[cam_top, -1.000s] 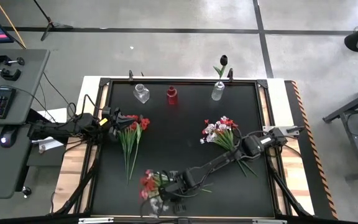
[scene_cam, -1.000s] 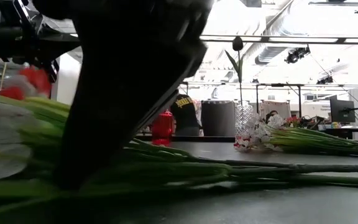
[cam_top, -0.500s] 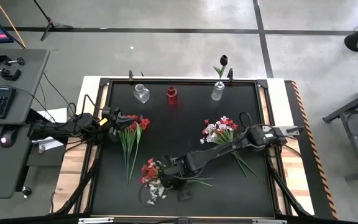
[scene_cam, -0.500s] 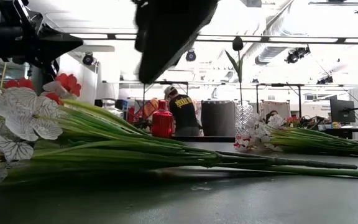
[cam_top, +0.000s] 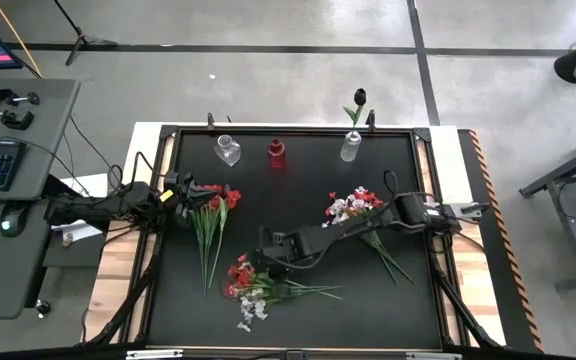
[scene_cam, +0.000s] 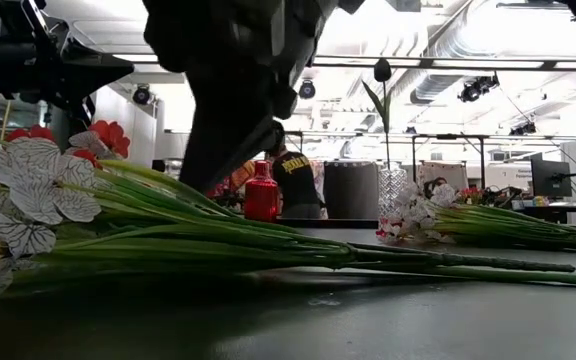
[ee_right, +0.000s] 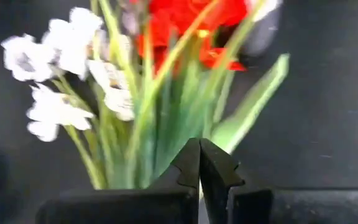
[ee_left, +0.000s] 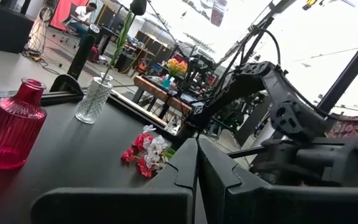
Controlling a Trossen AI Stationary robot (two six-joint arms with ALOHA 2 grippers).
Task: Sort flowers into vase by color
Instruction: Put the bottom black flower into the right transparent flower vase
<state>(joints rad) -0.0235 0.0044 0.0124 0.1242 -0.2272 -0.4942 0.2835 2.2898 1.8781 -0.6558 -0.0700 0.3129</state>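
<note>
While the left gripper (cam_top: 183, 190) waits with fingers together at the table's left edge, the right gripper (cam_top: 265, 247), fingers pressed together and empty, hangs above the front flowers (cam_top: 253, 285), whose stems run rightward, blossoms pointing left.

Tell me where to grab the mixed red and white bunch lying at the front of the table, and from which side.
Grip the bunch on its bare green stems, clear of the blossoms, coming straight down from above. It lies flat, blossoms toward the left side and stems fanning rightward, so fingers could probably straddle one thin stem crosswise. The right gripper, fingers shut, hovers just behind it; the left gripper waits by another bunch.
</note>
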